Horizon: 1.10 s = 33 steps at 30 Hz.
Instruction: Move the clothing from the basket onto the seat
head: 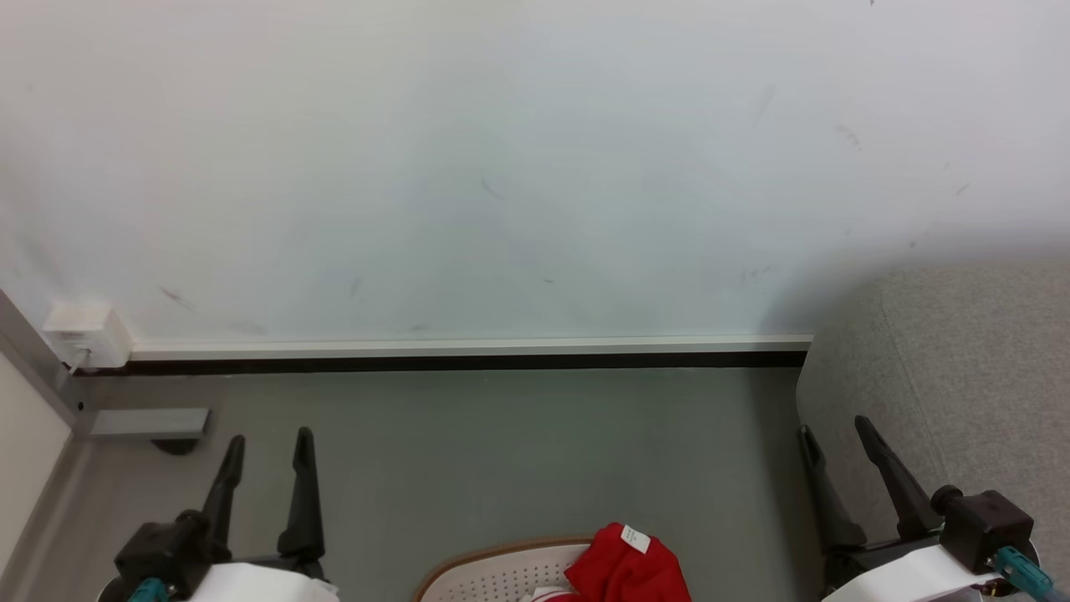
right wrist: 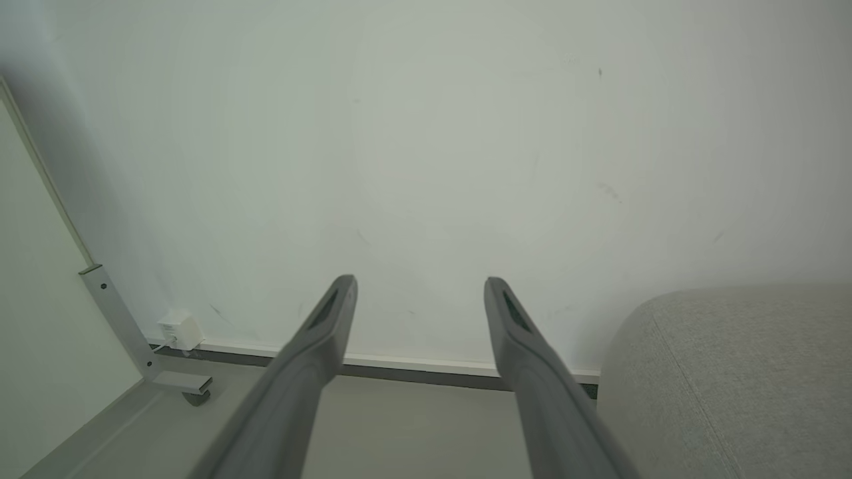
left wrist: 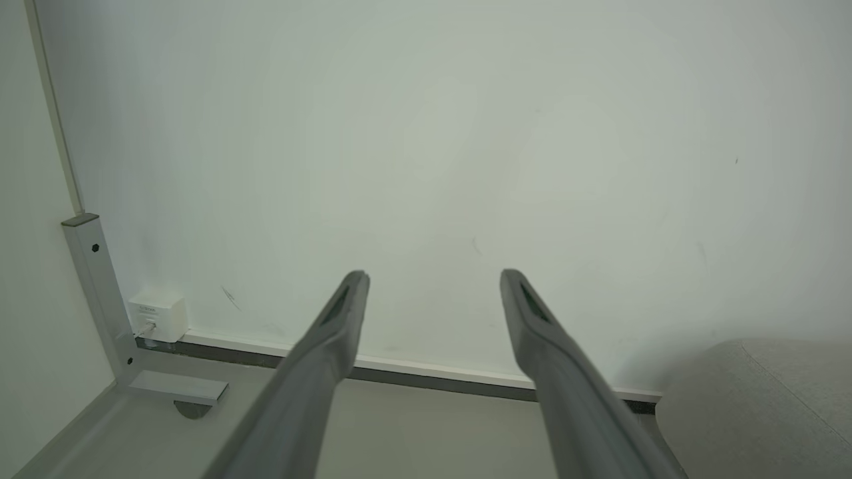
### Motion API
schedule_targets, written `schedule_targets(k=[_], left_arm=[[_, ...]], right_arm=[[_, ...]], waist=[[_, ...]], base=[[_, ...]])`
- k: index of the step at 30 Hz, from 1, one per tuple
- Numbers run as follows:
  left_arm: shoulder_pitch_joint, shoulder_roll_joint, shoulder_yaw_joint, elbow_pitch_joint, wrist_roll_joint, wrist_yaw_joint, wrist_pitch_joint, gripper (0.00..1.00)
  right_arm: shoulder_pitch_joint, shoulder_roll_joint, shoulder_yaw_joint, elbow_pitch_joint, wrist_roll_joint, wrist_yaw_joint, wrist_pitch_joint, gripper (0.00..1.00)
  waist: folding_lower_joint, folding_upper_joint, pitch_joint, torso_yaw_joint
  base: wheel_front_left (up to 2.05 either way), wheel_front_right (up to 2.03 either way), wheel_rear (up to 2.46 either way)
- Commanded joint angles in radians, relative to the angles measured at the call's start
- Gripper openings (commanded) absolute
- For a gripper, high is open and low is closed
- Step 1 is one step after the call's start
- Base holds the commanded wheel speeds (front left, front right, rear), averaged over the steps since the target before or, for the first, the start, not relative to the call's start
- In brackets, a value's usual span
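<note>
step in hand, as i read it: pickup not yet begun, nothing on the seat where it shows.

left gripper [head: 271, 435]: lower left, above the floor [head: 501, 451], jaws apart, nothing between them.

basket [head: 501, 577]: bottom centre, on the floor between the two arms. its far rim and a patch of perforated wall are in view, the rest is cut off.

clothing [head: 623, 570]: red heap in the basket's right part, rising above the rim, white label [head: 635, 539] on top. number of pieces: cannot tell.

right gripper [head: 833, 423]: lower right, jaws apart, empty, just beside the seat's left edge.

seat [head: 961, 376]: far right, grey woven, rounded corner, apart from the basket with floor between.

next move, judged: bend or lower the view so the basket is fully seen, bring one gripper down over the heap, and close on a raised fold. soft fabric may trail or snag on the rim, so lift it clear before swinging right.

room: white wall box [head: 88, 330] and grey metal foot [head: 150, 422] at left. floor is plain grey-green. wall [head: 501, 167] is pale with faint scuffs, and the skirting [head: 468, 347] is white over a dark strip.
</note>
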Motion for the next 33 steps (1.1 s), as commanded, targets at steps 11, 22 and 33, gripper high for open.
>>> schedule_targets(k=[11, 22, 33], left_arm=[[0.014, 0.008, -0.002, 0.018, 0.099, 0.000, -0.029, 1.00], [0.012, 0.008, -0.006, 0.029, 0.186, -0.001, -0.049, 1.00], [0.013, 0.007, -0.007, 0.032, 0.184, -0.005, -0.047, 1.00]], right_arm=[[-0.011, 0.016, -0.015, -0.010, -0.090, -0.002, -0.011, 1.00], [-0.016, 0.029, -0.016, -0.002, -0.169, -0.002, -0.018, 1.00], [-0.018, 0.026, -0.006, 0.002, -0.164, -0.002, -0.017, 1.00]], waist=[[0.0000, 0.0000, -0.004, -0.006], [-0.0001, 0.0000, -0.005, -0.013], [-0.0001, 0.0000, -0.005, -0.016]], base=[[0.00, 0.00, 0.00], [0.00, 0.00, 0.00], [0.00, 0.00, 0.00]])
